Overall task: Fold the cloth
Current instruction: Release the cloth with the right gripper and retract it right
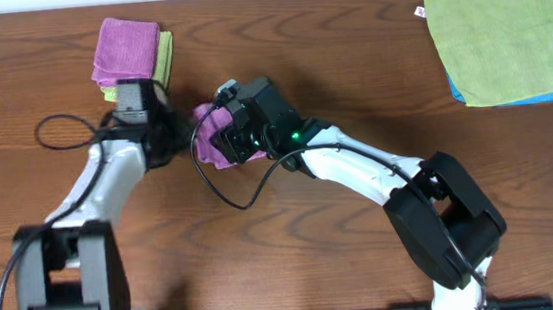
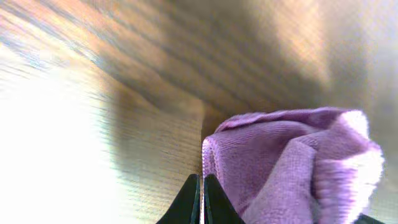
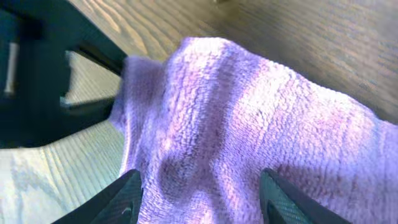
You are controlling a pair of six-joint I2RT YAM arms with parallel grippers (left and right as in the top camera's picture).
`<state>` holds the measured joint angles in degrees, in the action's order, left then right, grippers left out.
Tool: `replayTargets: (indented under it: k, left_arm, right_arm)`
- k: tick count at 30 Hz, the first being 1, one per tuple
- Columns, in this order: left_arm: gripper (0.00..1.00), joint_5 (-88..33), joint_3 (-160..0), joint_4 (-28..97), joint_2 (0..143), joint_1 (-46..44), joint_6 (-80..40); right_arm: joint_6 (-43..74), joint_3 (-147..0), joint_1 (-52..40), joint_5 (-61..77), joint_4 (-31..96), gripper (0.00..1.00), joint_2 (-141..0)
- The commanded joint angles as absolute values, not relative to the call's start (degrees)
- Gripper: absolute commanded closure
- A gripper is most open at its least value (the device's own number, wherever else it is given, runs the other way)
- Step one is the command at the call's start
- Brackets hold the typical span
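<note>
A crumpled purple cloth (image 1: 208,131) lies on the wooden table (image 1: 348,58) left of centre. My left gripper (image 1: 176,136) is at its left edge. In the left wrist view its fingers (image 2: 202,183) are shut, tips at the cloth's (image 2: 286,162) left edge; I cannot tell whether they pinch any fabric. My right gripper (image 1: 233,139) is over the cloth from the right. In the right wrist view its fingers (image 3: 202,190) are open, one on either side of a bunched ridge of the cloth (image 3: 249,124), well above the table.
A folded purple cloth (image 1: 127,50) on a yellow-green one sits at the back left, just behind the left gripper. A green cloth on a blue one (image 1: 502,35) lies at the back right. A black cable (image 1: 53,129) loops beside the left arm.
</note>
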<state>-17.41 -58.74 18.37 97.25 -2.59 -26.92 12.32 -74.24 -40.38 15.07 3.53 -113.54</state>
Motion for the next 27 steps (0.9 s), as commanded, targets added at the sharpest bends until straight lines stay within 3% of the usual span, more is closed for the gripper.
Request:
replayTargets:
  k: [1, 8, 10, 13, 15, 19, 21, 27]
  left_arm:
    - [0.94, -17.41, -59.31, 19.73, 95.04, -1.15, -24.64]
    - [0.93, -17.43, -59.31, 20.84, 92.95, -0.10, -24.14]
    - [0.90, -17.72, -59.31, 20.93, 92.79, -0.10, -24.18]
    - [0.79, -19.16, -59.31, 21.37, 92.42, -0.10, -24.18]
    - [0.66, -20.47, -59.31, 21.80, 92.01, -0.10, -24.21]
    - [0.20, -22.76, -59.31, 23.94, 90.65, 0.05, -24.75]
    - [0.03, -23.11, -59.31, 25.36, 90.02, 0.08, -26.11]
    - [0.05, -27.16, -59.31, 28.36, 89.08, 0.08, -30.63]
  right_arm:
    - [11.70, -77.14, -40.71, 16.03, 3.75, 0.31, -113.30]
    - [11.70, -78.13, -38.15, 14.26, 4.91, 0.11, -109.82]
    - [11.70, -78.13, -36.99, 14.31, 6.28, 0.01, -108.60]
    - [11.70, -78.13, -34.87, 14.35, 9.82, 0.01, -105.95]
    - [11.73, -78.13, -33.08, 14.39, 13.54, 0.01, -103.37]
    - [9.23, -78.11, -28.51, 17.19, 23.92, 0.01, -97.19]
    - [6.00, -78.11, -25.56, 20.71, 29.95, 0.01, -93.80]
    - [-4.64, -76.01, -15.18, 24.05, 47.44, 0.01, -83.00]
